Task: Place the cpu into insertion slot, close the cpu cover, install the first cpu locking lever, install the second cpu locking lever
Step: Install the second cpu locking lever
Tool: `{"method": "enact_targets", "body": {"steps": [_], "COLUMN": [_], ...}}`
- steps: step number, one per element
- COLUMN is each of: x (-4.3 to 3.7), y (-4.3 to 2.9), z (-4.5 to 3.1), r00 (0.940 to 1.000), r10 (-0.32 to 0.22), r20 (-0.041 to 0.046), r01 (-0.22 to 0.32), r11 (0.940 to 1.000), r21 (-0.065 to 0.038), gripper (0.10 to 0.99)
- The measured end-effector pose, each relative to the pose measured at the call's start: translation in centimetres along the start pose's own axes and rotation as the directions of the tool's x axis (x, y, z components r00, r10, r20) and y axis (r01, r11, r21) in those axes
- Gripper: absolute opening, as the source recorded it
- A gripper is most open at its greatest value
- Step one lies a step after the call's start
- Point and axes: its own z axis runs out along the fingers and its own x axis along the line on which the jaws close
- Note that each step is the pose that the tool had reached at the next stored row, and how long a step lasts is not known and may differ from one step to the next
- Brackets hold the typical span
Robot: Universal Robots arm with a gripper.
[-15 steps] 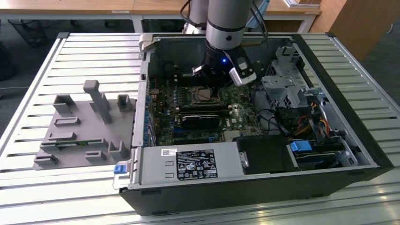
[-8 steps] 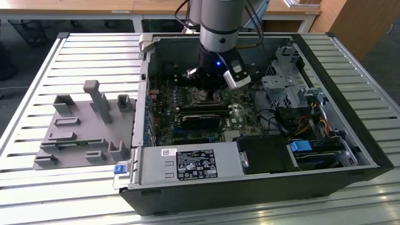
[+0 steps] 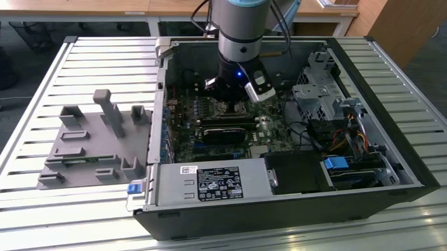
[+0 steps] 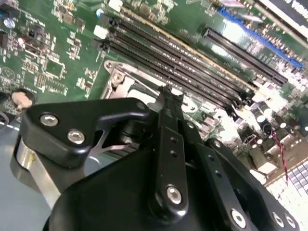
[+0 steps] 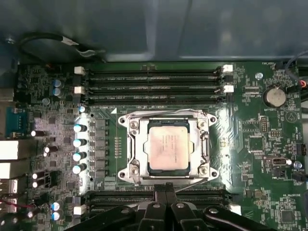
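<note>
Standing by the bench: a slatted metal table (image 3: 42, 125) of pale silvery bars is running across the whole working area, and light is glaring off the slats along its near edge, brightest at the exterior view's right. On the far side, wooden desks (image 3: 104, 6) with light tops and white metal legs are standing in a row. A dark floor (image 3: 21, 68) is showing beyond the table at the exterior view's left, with dark wire baskets (image 3: 31, 32) sitting under the desks. At the exterior view's right a tall wooden cabinet panel (image 3: 394, 23) is rising in the far corner. The lighting is reading as even and bright overall.
</note>
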Motion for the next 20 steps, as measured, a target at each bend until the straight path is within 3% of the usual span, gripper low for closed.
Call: {"method": "enact_targets", "body": {"steps": [2, 6, 11, 15, 20], "x": [0.07, 0.28, 1.26, 1.47, 1.78], "y": [-0.27, -0.61, -0.89, -0.99, -1.53], "z": [-0.02, -0.04, 0.0, 0.38, 0.57], "r00": [1.0, 1.0, 1.0, 1.0, 1.0], "r10": [0.0, 0.0, 0.0, 0.0, 0.0], "r20": [-0.0002, -0.0005, -0.0009, -0.0012, -0.0022], "r01": [0.0, 0.0, 0.0, 0.0, 0.0], "r11": [1.0, 0.9999, 0.9997, 0.9994, 0.998], "r21": [-0.009, -0.014, -0.025, -0.034, -0.064], "gripper": [0.106, 0.106, 0.106, 0.106, 0.106]}}
